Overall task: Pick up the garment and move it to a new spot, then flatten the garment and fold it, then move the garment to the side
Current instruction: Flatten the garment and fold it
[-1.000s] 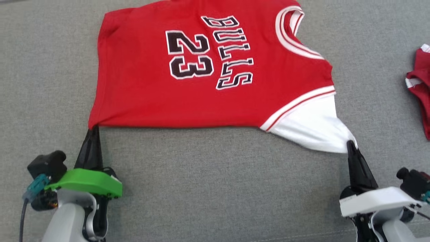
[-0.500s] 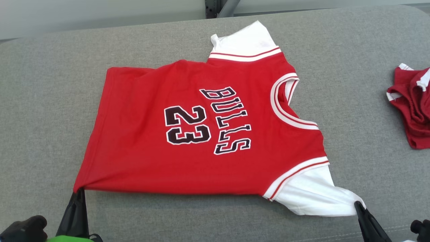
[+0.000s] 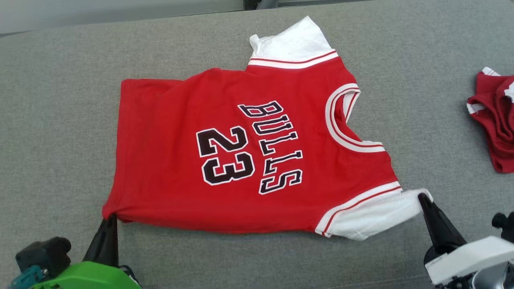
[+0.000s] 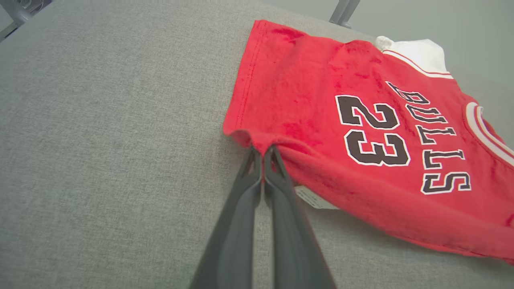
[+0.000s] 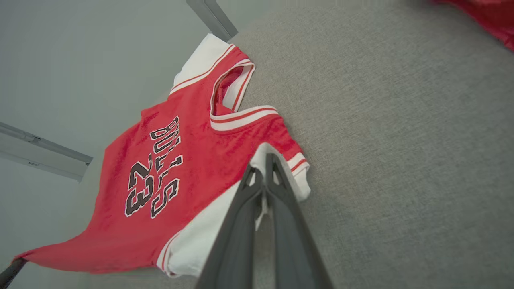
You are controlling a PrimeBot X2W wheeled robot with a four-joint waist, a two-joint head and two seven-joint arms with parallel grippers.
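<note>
A grey upholstered surface (image 3: 60, 120) with a rounded far edge is seen. A red jersey (image 3: 249, 152) is spread near its middle, print upward, hem turned toward the left side and collar toward the right, one white sleeve pointed at the far edge. A crumpled red-and-white garment (image 3: 496, 120) is laid well apart, toward the right.

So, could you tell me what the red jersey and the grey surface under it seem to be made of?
Jersey: likely soft knit cotton, matte; it drapes limply and shows a fuzzy nap. Grey surface: apparently woven upholstery fabric, matte, with a heathered weave.
</note>
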